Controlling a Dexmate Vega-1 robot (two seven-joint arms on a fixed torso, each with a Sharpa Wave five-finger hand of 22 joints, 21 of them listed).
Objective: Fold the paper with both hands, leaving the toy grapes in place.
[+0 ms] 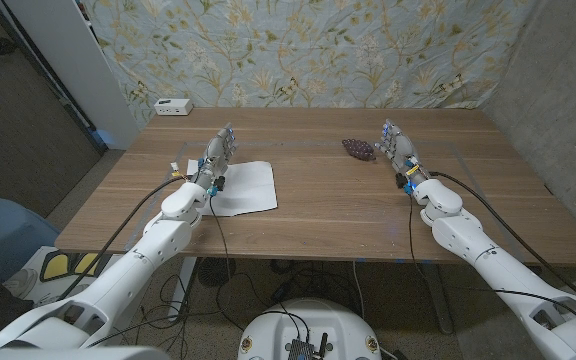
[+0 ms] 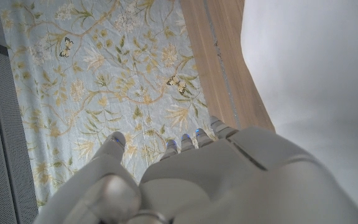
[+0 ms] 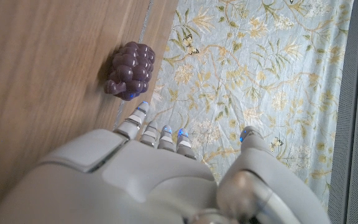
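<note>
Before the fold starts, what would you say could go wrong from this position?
1. The right hand stands close beside the toy grapes, so moving it toward the paper could knock them out of place.
2. The paper lies loose on the smooth wooden table with the left hand at its edge; a push may slide the sheet rather than lift it.
3. The right hand is far from the paper, so the fold could begin one-handed and crooked.

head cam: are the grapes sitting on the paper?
No, the toy grapes lie on bare wood near the right hand, well apart from the paper by the left hand.
</note>
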